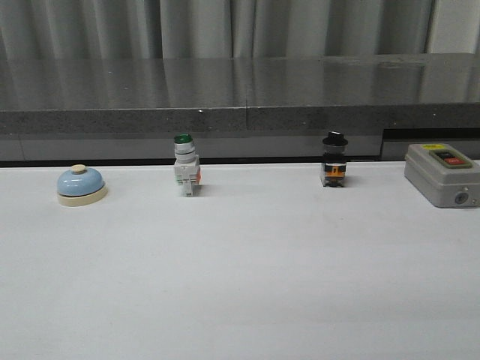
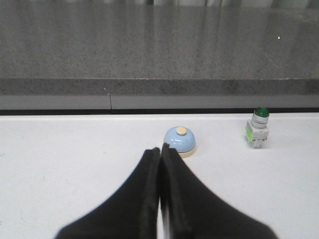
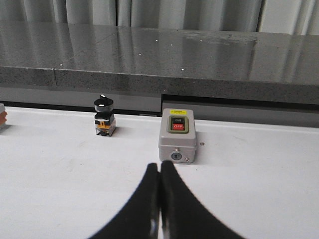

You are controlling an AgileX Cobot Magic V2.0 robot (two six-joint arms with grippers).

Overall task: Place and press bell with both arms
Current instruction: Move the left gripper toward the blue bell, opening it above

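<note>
The bell (image 1: pixel 80 184) stands upright on the white bench (image 1: pixel 240 277), close to the far edge and near the far-left corner. Its light-blue dome sits on a cream round base, and the cream push knob on top is uncovered. Nothing touches the bell.

Along the same far edge, three other devices stand in a row. A green-capped switch (image 1: pixel 185 165) stands upright to the right of the bell, well apart from it. A black-knobbed switch (image 1: pixel 334 160) stands further right, past the middle of the far edge. A grey control box (image 1: pixel 441 174) with a red and a black button on its top face lies near the far-right corner.

The left gripper (image 2: pixel 160 152) is closed: its two dark fingers (image 2: pixel 147 189) press together along their full visible length and hold nothing. In the left wrist view the fingertips lie on the near side of the bell (image 2: pixel 180 141) and overlap its base in the picture; whether they touch it cannot be told from this view. The green-capped switch (image 2: pixel 257 128) stands off to one side of it.

The right gripper (image 3: pixel 160 168) is also closed, with its fingers (image 3: pixel 175 204) pressed together and nothing between them. In the right wrist view the fingertips point at the grey control box (image 3: pixel 178 135), just short of its near face, where a small keyhole shows. The black-knobbed switch (image 3: pixel 104 116) stands beside the box, apart from it.

Neither arm appears in the front view. A dark grey stone ledge (image 1: pixel 240 90) runs behind the far edge of the bench, with a pale curtain (image 1: pixel 225 26) behind it.
</note>
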